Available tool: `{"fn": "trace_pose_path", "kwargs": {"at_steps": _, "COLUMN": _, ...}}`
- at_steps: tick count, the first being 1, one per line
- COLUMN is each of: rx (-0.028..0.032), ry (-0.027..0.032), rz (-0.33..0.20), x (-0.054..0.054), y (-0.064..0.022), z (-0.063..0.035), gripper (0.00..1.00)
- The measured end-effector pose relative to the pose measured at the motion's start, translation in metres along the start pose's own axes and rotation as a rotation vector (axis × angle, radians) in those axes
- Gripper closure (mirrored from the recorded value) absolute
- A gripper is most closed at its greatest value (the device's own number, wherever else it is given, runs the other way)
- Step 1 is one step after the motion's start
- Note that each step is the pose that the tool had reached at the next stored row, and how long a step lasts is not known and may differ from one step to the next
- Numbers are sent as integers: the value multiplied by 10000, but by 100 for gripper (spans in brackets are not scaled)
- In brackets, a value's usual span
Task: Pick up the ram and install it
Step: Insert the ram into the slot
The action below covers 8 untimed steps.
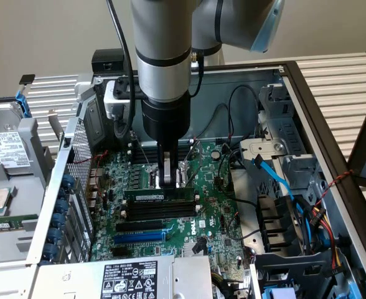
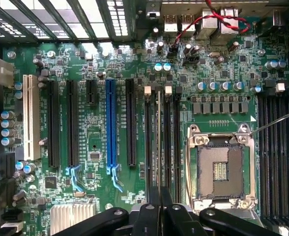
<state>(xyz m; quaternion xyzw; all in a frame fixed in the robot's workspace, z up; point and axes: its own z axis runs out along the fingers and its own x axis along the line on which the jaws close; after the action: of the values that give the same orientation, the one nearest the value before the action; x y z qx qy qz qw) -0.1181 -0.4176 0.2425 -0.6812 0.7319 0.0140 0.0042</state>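
Wrist view: the hand (image 2: 159, 201) pinches narrow on the ram (image 2: 158, 140), whose long axis lies parallel just beside the CPU socket (image 2: 220, 169).

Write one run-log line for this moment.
claw: shut on long thin green ram stick | ram: standing on edge on large green motherboard | seated: cannot tell

Matt green board, white paper label on the ram (image 1: 159, 194); dull grey sheet metal for the case (image 1: 245, 78).
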Motion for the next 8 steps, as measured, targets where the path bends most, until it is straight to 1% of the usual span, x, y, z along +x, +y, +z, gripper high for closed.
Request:
{"fn": "trace_pose_path", "kwargs": {"at_steps": 3, "rx": 17, "ry": 0, "rz": -3, "x": 2, "y": 11, "z": 47, "gripper": 88}}
{"fn": "trace_pose_path", "kwargs": {"at_steps": 8, "rx": 23, "ry": 1, "rz": 4, "x": 3, "y": 13, "z": 50, "gripper": 88}}
